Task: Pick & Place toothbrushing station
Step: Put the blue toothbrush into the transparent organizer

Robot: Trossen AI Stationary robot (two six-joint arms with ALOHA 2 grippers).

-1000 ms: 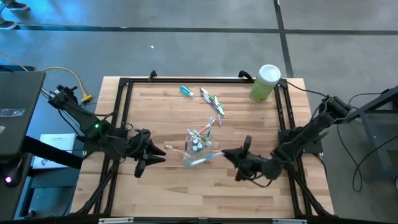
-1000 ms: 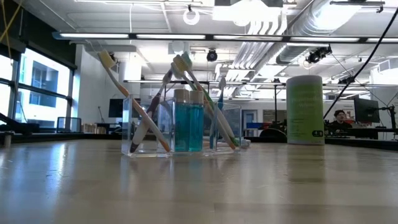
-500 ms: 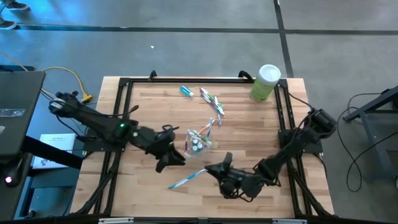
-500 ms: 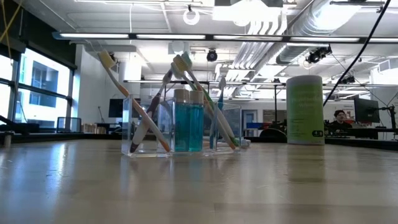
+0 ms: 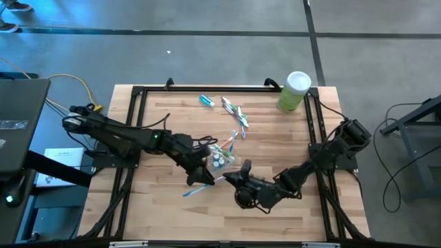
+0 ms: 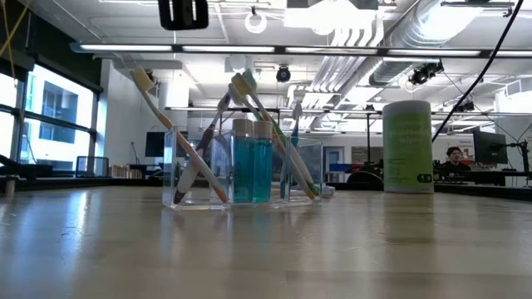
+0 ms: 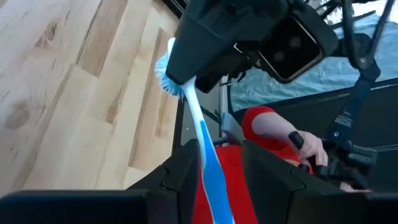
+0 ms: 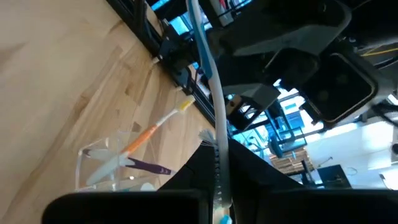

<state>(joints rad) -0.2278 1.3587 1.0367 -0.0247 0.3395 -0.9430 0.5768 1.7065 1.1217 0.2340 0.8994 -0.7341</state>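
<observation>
1. From above: the right gripper (image 5: pixel 231 180) is squeezing shut on the blue toothbrush (image 5: pixel 200 188). It is close beside the clear cup (image 5: pixel 222 157), on the side away from the green can (image 5: pixel 295 91). The left gripper (image 5: pixel 200 173) is sitting half open around the brush's other end.
2. From table height: the cup is standing on the table (image 6: pixel 266 249), holding slanted toothbrushes (image 6: pixel 179 133) and teal capped bottles (image 6: pixel 252 166).
3. Left wrist: the thin blue handle is passing between the fingers (image 7: pixel 180 174), which I think are not pinching it yet.
4. Right wrist: if this gripper is letting go too soon, the brush could be falling. Swinging low could be knocking the cup.
</observation>
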